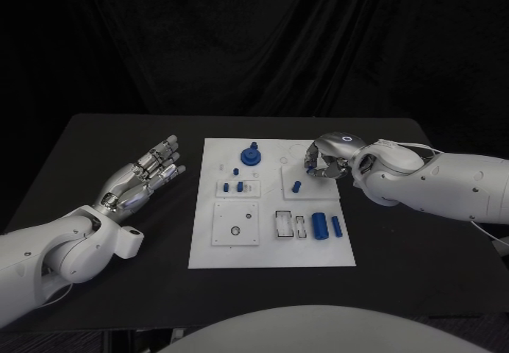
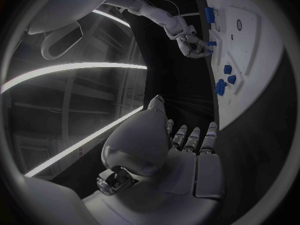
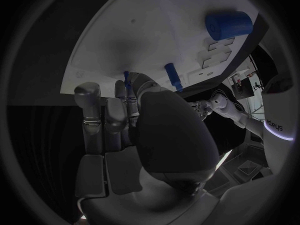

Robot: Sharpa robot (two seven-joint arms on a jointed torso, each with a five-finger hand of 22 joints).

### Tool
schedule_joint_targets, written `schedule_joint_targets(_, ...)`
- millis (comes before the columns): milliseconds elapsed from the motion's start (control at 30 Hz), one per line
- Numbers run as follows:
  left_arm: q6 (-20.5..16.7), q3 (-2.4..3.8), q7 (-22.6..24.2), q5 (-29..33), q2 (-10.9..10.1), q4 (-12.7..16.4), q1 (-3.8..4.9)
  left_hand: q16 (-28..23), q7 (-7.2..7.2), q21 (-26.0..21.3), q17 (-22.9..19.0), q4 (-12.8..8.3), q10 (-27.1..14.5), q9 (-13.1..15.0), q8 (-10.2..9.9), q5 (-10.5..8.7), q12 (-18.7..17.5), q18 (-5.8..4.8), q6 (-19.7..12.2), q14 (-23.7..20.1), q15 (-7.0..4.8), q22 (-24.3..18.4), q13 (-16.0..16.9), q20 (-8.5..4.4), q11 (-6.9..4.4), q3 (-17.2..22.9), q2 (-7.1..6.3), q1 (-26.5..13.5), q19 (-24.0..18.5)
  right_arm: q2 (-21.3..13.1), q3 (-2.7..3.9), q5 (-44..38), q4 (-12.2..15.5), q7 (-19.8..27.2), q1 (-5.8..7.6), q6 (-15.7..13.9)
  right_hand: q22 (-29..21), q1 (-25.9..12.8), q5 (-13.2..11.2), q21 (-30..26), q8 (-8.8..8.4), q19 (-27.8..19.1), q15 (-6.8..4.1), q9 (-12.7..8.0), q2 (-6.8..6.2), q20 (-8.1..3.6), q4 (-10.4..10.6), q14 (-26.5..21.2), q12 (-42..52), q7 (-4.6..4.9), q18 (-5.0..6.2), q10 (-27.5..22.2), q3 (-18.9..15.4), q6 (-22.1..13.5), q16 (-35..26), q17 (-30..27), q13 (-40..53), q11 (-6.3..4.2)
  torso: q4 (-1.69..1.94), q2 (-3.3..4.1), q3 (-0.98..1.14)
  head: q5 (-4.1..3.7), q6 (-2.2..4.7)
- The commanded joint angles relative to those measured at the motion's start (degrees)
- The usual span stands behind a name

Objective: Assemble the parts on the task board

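While silver right hand (image 1: 324, 163) hovers over white rectangular task board (image 1: 271, 250) at its 1 o'clock corner, fingers curl downward together; whether they pinch anything, cannot tell. Small blue cylindrical peg (image 1: 298, 186) lies on board just beside that hand, at its 7 o'clock. Large blue cylinder (image 1: 319, 224) and slim blue bar (image 1: 336, 226) lie at hand's 6 o'clock, well apart from it. Silver left hand (image 1: 148, 173) rests off board at 9 o'clock, fingers apart, holding nothing.
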Motion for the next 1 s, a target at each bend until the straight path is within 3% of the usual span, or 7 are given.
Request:
schedule_joint_targets(33,0.55,0.06,4.69,0.42,0.24,0.01,-0.11,-0.08,0.37,0.24,-0.03,-0.30,0.09,0.05,0.27,0.20,0.35,0.56,0.12,0.01,0.48,-0.10,0.06,0.32,0.43,0.11,0.09,0.50,-0.16,-0.64,0.15,0.13,1.42,0.14,1.60,-2.71,5.24,0.10,-0.26,-0.02,0.80,-0.10,-0.20,8.25,0.19,-0.34,0.05,-0.10,-0.47,-0.22,-1.02,0.55,0.51,-0.43,-0.52,-0.38,-0.11,0.07,0.10,-0.04,-0.01,0.11,-0.10)
schedule_joint_targets(267,0.47,0.06,4.51,0.42,0.59,-0.20,-0.15,-0.12,1.01,0.16,-0.07,-0.43,0.25,0.05,0.26,0.31,0.54,0.57,0.06,-0.11,0.35,-0.39,0.11,0.24,0.84,0.15,0.13,0.82,-0.27,-2.03,0.15,0.14,5.42,-1.07,5.28,-1.90,5.25,0.09,-0.39,0.05,0.91,-0.08,-0.19,8.50,0.15,-0.33,0.14,-0.09,-0.86,-0.22,-1.03,0.72,0.60,-0.59,-0.63,-0.45,-0.26,0.09,0.09,-0.09,-0.07,0.80,-0.15)
schedule_joint_targets(500,0.43,0.06,4.52,0.42,0.95,-0.26,-0.17,-0.20,1.73,0.02,-0.14,0.12,0.39,0.10,0.31,-0.19,0.72,0.58,0.39,-0.32,-0.08,-0.92,0.15,-0.02,1.19,-0.14,0.13,0.57,-0.49,-2.21,0.15,0.14,11.08,-1.63,7.19,0.53,5.19,0.23,-0.43,-0.26,0.99,-0.19,-0.17,8.80,0.11,-0.33,0.14,-0.11,-1.47,-0.12,-0.99,0.88,0.78,-0.92,-0.81,-0.55,-0.49,0.15,0.12,-0.11,-0.14,1.44,-0.32)
schedule_joint_targets(633,0.43,0.06,4.54,0.42,1.02,-0.25,-0.19,-0.21,1.88,-0.16,-0.15,0.49,0.38,0.10,0.32,-0.26,0.72,0.59,0.44,-0.34,-0.54,-1.55,0.14,-0.51,1.32,-0.31,0.11,0.47,-0.80,-1.61,0.15,-0.47,14.14,-1.99,7.14,2.62,5.23,0.29,-0.46,-0.10,0.92,-0.14,-0.12,8.91,0.13,-0.30,0.14,0.03,-1.85,-0.04,-1.03,0.90,0.86,-1.25,-0.65,-0.32,-0.63,0.23,0.09,-0.12,-0.14,2.03,-0.36)
schedule_joint_targets(800,0.52,0.06,4.43,0.42,1.15,-0.43,-0.25,-0.21,1.95,-0.24,-0.15,0.60,0.37,0.08,0.29,-0.26,0.72,0.59,0.34,-0.34,-0.73,-1.83,0.14,-0.77,1.39,-0.36,0.11,0.48,-0.94,-0.29,0.15,-3.32,17.68,-2.48,5.71,4.97,5.41,0.56,-0.63,0.64,0.64,0.08,-0.05,8.99,0.10,-0.26,-0.02,0.39,-2.42,0.08,-1.15,0.98,1.02,-1.94,-0.08,0.44,-0.81,0.33,0.15,-0.09,-0.17,3.04,-0.36)
schedule_joint_targets(933,0.73,0.06,4.35,0.42,1.34,-0.67,-0.43,-0.21,2.01,-0.25,-0.15,0.60,0.35,0.08,0.29,-0.21,0.69,0.58,0.32,-0.34,-0.75,-1.82,0.13,-0.82,1.44,-0.34,0.14,0.52,-0.95,1.74,0.15,-6.09,18.65,-3.06,4.40,7.40,5.46,0.74,-0.78,0.78,0.41,0.16,0.03,9.02,0.07,-0.22,-0.18,0.53,-2.97,0.20,-1.18,0.89,1.15,-2.38,0.04,0.57,-0.98,0.47,0.26,-0.02,-0.14,4.08,-0.36)
schedule_joint_targets(1000,0.84,0.06,4.31,0.43,1.44,-0.74,-0.56,-0.21,2.01,-0.25,-0.15,0.60,0.35,0.08,0.29,-0.21,0.69,0.58,0.32,-0.34,-0.75,-1.82,0.13,-0.82,1.44,-0.34,0.14,0.52,-0.95,2.86,0.16,-7.53,18.54,-3.58,3.84,9.10,5.22,0.62,-2.20,-0.27,-0.44,-0.28,0.54,8.86,0.13,0.08,-0.07,0.13,-4.58,0.60,-1.07,0.07,1.39,-3.60,-0.59,-0.05,-1.56,1.02,0.28,0.08,-0.06,4.84,-0.36)
